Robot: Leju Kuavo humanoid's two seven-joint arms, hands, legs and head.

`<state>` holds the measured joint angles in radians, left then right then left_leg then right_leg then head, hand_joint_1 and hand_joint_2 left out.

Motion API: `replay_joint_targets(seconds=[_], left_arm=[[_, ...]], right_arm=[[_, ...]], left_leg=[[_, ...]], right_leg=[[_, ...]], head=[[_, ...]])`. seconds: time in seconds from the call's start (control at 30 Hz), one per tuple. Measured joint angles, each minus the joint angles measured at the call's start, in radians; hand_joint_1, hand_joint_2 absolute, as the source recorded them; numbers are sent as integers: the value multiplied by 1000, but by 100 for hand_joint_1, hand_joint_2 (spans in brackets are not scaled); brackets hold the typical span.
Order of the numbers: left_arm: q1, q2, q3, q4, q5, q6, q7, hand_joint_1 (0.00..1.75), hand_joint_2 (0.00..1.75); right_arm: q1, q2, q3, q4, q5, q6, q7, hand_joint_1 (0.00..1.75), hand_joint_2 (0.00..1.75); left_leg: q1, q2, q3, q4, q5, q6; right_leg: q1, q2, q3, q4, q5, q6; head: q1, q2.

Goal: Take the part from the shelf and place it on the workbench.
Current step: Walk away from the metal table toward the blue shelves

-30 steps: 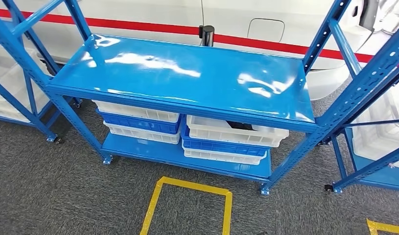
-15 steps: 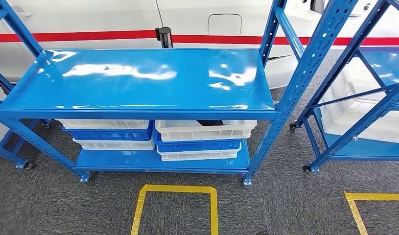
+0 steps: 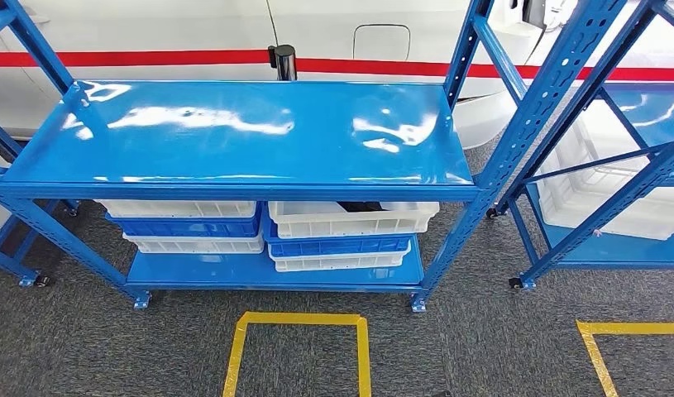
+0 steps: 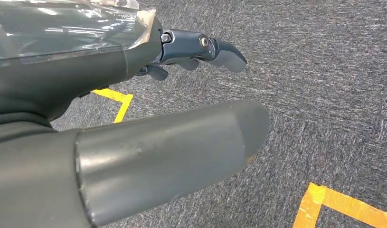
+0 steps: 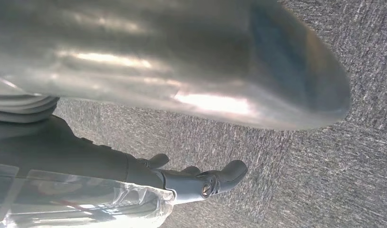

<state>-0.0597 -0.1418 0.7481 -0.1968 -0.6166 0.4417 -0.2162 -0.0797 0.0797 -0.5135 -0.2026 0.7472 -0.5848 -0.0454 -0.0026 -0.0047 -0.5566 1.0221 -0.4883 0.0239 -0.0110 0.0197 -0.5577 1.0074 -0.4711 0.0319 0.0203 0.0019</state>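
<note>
A: Where is the part?

B: A dark part [image 3: 368, 207] lies in the top white crate [image 3: 354, 218] of the right-hand stack, under the blue shelf [image 3: 242, 136] top. Only a sliver of it shows over the crate's rim, so I cannot tell its shape.

A: And what else sits under that shelf top?

B: Below that white crate come a blue crate [image 3: 341, 246] and another white one, all stacked on the shelf's bottom board. Just beside them, to the left, stands a second stack [image 3: 188, 227] of white, blue and white crates. The shelf top itself is bare and glossy.

A: What surrounds the shelf?

B: Behind it is a white vehicle body behind a red barrier belt, and a dark post [image 3: 284, 59] stands at the shelf's back edge. On the grey carpet in front of the shelf is a square of yellow tape [image 3: 296, 347]. To the shelf's right stands another blue rack [image 3: 614, 165] holding a white bin [image 3: 606, 198].

A: The hands?

B: The left hand [image 4: 182, 76] hangs over the carpet, fingers [image 4: 224, 52] spread loosely apart, holding nothing. The right hand [image 5: 182, 156] is the same: fingers [image 5: 229, 172] extended, thumb apart, nothing in them.
</note>
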Motion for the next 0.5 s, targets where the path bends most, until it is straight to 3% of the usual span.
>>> replay_joint_targets(seconds=[0.5], left_arm=[[0, 1, 0, 0, -10, -10, -4, 0, 0]], right_arm=[[2, 0, 0, 0, 8, -12, 13, 0, 0]], left_leg=[[4, 0, 1, 0, 0, 2]], right_leg=[[-1, 0, -2, -1, 0, 1]], head=[[0, 0]])
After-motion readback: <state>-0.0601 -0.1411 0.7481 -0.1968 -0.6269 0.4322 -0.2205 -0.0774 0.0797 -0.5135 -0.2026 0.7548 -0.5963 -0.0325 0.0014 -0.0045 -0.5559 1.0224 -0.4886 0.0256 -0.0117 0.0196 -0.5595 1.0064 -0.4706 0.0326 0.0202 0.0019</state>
